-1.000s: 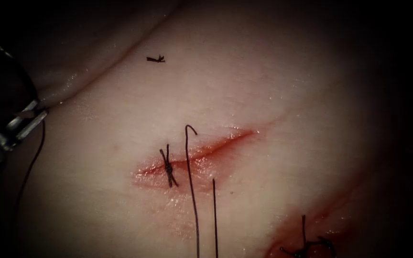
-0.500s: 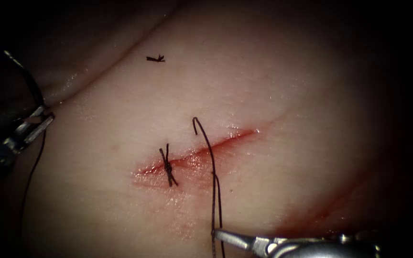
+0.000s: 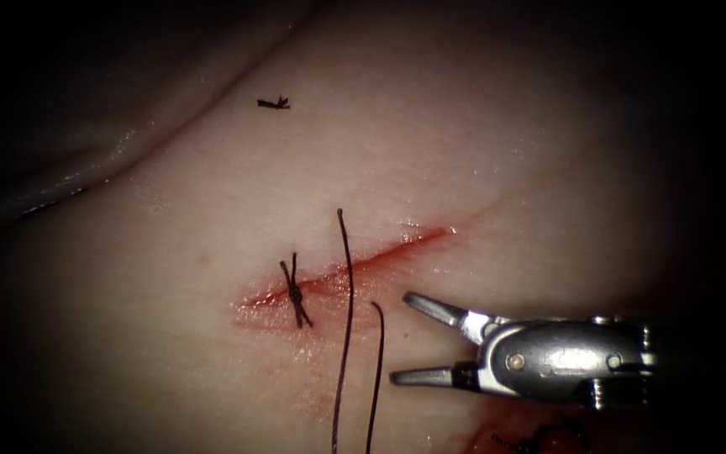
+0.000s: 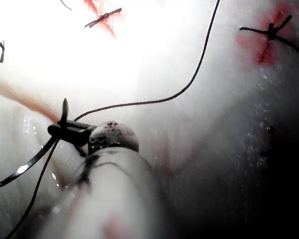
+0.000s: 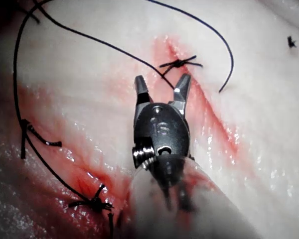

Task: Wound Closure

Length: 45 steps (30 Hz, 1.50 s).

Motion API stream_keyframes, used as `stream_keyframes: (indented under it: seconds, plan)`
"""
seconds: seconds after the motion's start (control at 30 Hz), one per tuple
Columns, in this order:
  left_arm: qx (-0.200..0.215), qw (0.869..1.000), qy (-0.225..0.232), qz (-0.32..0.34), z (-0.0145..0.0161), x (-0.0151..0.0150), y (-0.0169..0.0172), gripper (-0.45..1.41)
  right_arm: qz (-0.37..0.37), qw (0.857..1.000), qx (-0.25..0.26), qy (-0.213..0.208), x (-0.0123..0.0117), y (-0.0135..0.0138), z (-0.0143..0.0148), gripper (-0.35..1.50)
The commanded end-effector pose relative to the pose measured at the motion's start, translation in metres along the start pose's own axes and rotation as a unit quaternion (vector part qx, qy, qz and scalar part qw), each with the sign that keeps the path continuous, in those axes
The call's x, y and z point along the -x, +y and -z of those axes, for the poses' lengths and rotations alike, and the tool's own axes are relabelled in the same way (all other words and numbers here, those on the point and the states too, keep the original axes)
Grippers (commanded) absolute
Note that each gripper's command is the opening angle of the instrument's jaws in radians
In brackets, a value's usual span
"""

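a: what has your right tool got?

b: nothing. its jaws stand wide apart over the tissue, tips pointing left, just right of the two strands of thread and on the near side of the cut. it touches neither strand.

a: and the strands?

b: the long one crosses the cut just right of the knot and goes into the skin beyond the far edge. the short one goes in just short of the cut, beside my upper jaw. both run down out of the endoscope view.

a: your left tool?

b: in the left wrist view its jaws are together, clamped on a dark curved piece with a glint, which i take for the needle. the grip is near one end of the curve; which end i cannot tell. thread leaves that spot and arcs away over the tissue.

a: is the needle in the tissue?

b: no, it hangs clear of it, off to the left of the cut.

a: anything else?

b: the knot lies across the cut's left part, with red fluid around it. a cut end lies well apart on the far side. a second knot sits under my right tool's shaft.
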Motion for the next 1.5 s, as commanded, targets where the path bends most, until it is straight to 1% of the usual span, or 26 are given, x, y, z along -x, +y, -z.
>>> stream_keyframes:
  seconds: [0.03,0.07,0.13,0.17,0.2,0.23,0.33,0.37,0.4,0.43,0.6,0.73,0.77,0.87,0.97,1.07,1.1,1.27,1.4,1.43,1.5]
  plan:
    - [0.001,1.000,0.001,0.000,-0.0003,0.0001,0.0010,-0.45,0.002,1.000,-0.001,0.001,0.0008,-0.0005,-0.0013,1.48]
    - [0.003,1.000,0.012,0.001,-0.0012,-0.0007,0.0021,-0.45,0.011,1.000,0.001,-0.003,0.0022,-0.0005,-0.0025,1.48]
    - [0.005,1.000,0.016,0.000,-0.0017,-0.0010,0.0026,-0.45,0.013,1.000,0.005,-0.007,0.0031,-0.0002,-0.0032,1.48]
    - [0.008,1.000,0.017,-0.003,-0.0020,-0.0011,0.0029,-0.45,0.011,1.000,0.006,-0.012,0.0036,0.0003,-0.0034,1.45]
    - [0.009,1.000,0.016,-0.003,-0.0021,-0.0011,0.0030,-0.45,0.011,1.000,0.007,-0.013,0.0037,0.0004,-0.0034,1.45]
    - [0.009,1.000,0.016,-0.004,-0.0022,-0.0010,0.0031,-0.45,0.011,1.000,0.006,-0.014,0.0038,0.0006,-0.0033,1.40]
    - [0.010,1.000,0.019,-0.005,-0.0022,-0.0012,0.0036,-0.45,0.011,1.000,0.008,-0.010,0.0036,0.0003,-0.0031,1.11]
    - [0.012,1.000,0.020,-0.006,-0.0022,-0.0014,0.0037,-0.45,0.011,1.000,0.006,-0.008,0.0036,0.0001,-0.0031,0.83]
    - [0.013,1.000,0.021,-0.006,-0.0023,-0.0016,0.0039,-0.45,0.011,1.000,0.000,-0.004,0.0035,0.0000,-0.0030,0.41]
    - [0.015,1.000,0.025,-0.006,-0.0025,-0.0021,0.0042,-0.45,0.010,1.000,-0.021,0.012,0.0034,-0.0002,-0.0026,-0.35]
    - [0.023,0.999,0.030,-0.014,-0.0034,-0.0029,0.0053,-0.45,0.011,0.999,-0.031,0.010,0.0034,-0.0005,-0.0017,-0.35]
    - [0.029,0.999,0.031,-0.009,-0.0044,-0.0030,0.0068,-0.45,0.015,0.998,-0.061,0.009,0.0021,-0.0026,-0.0010,-0.35]
    - [0.033,0.999,0.035,-0.006,-0.0048,-0.0033,0.0074,-0.45,0.017,0.997,-0.074,0.008,0.0013,-0.0039,-0.0008,-0.35]
    - [0.038,0.999,0.039,-0.003,-0.0055,-0.0037,0.0085,-0.45,0.019,0.996,-0.087,0.011,-0.0003,-0.0057,-0.0004,-0.35]
    - [0.050,0.998,0.040,-0.008,-0.0069,-0.0040,0.0107,-0.45,0.019,0.993,-0.114,0.013,-0.0040,-0.0086,0.0009,-0.35]
    - [0.054,0.998,0.037,-0.002,-0.0076,-0.0037,0.0116,-0.45,0.020,0.991,-0.129,0.011,-0.0056,-0.0097,0.0017,-0.35]
    - [0.056,0.998,0.037,-0.002,-0.0078,-0.0036,0.0121,-0.45,0.023,0.990,-0.141,0.008,-0.0064,-0.0105,0.0022,-0.35]
    - [0.062,0.997,0.040,0.001,-0.0084,-0.0036,0.0134,-0.45,0.034,0.983,-0.182,-0.010,-0.0083,-0.0128,0.0037,-0.35]
    - [0.067,0.997,0.043,0.004,-0.0089,-0.0041,0.0145,-0.45,0.042,0.977,-0.210,-0.020,-0.0093,-0.0142,0.0046,-0.35]
    - [0.071,0.997,0.044,0.002,-0.0092,-0.0044,0.0152,-0.45,0.045,0.972,-0.230,-0.021,-0.0098,-0.0150,0.0049,-0.35]
    - [0.075,0.996,0.045,0.000,-0.0094,-0.0046,0.0156,-0.45,0.046,0.969,-0.243,-0.017,-0.0102,-0.0157,0.0051,-0.35]
